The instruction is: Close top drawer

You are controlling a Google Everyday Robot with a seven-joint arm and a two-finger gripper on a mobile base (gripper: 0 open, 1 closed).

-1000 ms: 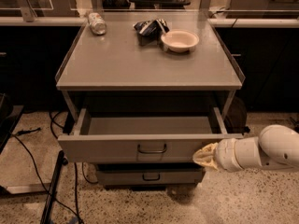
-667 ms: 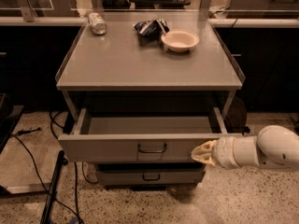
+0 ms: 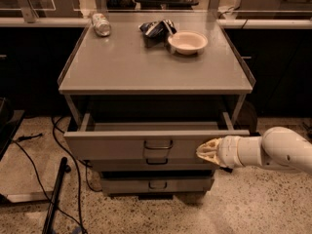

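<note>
The top drawer (image 3: 112,145) is a wide grey metal drawer with a small dark loop handle (image 3: 158,144) at its centre. It stands partly open under the grey cabinet top (image 3: 146,67), with a narrow strip of its inside showing. My gripper (image 3: 205,150) is cream-coloured, on a white arm coming in from the right. Its tip rests against the right part of the drawer's front, right of the handle.
Two shorter grey drawers (image 3: 157,184) sit below the top one. On the cabinet top lie a can (image 3: 101,24), a dark crumpled bag (image 3: 155,29) and a pale bowl (image 3: 187,42). Cables and a dark pole (image 3: 57,189) lie on the floor at the left.
The top drawer has slid back into the cabinet somewhat, so less of its inside shows. My gripper has moved inward with the drawer front.
</note>
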